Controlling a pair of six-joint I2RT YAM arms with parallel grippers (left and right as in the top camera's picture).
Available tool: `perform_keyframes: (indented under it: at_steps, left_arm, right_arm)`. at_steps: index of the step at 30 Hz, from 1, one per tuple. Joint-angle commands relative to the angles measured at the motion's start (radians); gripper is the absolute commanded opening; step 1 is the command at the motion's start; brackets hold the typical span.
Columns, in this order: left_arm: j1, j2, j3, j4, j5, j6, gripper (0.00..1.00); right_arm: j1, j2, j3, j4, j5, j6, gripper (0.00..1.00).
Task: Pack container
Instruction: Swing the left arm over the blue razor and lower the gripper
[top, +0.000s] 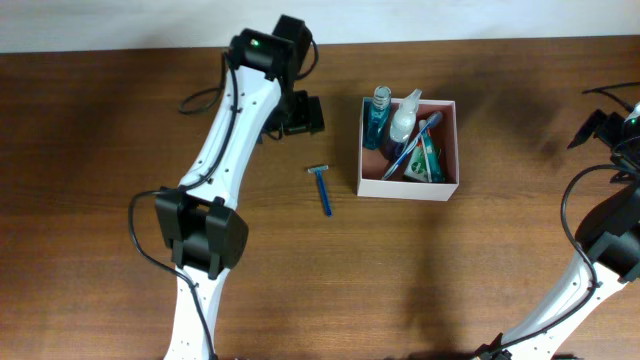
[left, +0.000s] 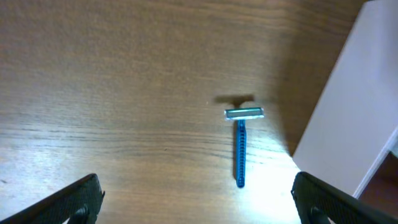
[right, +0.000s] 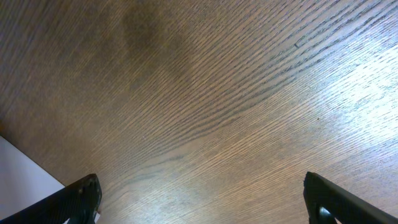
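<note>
The container (top: 451, 146), a square white-walled box with a pinkish inside, stands right of centre and holds a blue bottle (top: 378, 113), a white spray bottle (top: 404, 117), a toothbrush and a green packet (top: 430, 160). Its white wall shows in the left wrist view (left: 348, 118). A blue razor (top: 322, 187) lies on the table left of the box; it also shows in the left wrist view (left: 240, 143). My left gripper (top: 303, 113) (left: 196, 202) is open and empty, hovering beyond the razor's head. My right gripper (top: 603, 124) (right: 202, 199) is open and empty at the far right.
The brown wooden table (top: 120, 130) carries the box and the razor. A white corner (right: 25, 186) shows at the lower left of the right wrist view. Cables run along both arms.
</note>
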Motion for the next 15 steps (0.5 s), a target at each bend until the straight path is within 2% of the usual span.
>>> perform_keyframes:
  at_steps: [1, 7, 15]
  left_arm:
    - [-0.005, -0.015, -0.083, 0.043, -0.010, -0.065, 0.99]
    - [-0.029, -0.015, -0.214, 0.153, 0.091, -0.068, 0.99]
    - [-0.075, -0.015, -0.363, 0.218, 0.090, -0.100, 0.99]
  right_arm:
    - [-0.004, -0.034, -0.005, 0.002, 0.012, 0.004, 0.99]
    - [-0.004, -0.034, -0.005, 0.002, 0.012, 0.004, 0.99]
    - [-0.004, -0.034, -0.005, 0.002, 0.012, 0.004, 0.99]
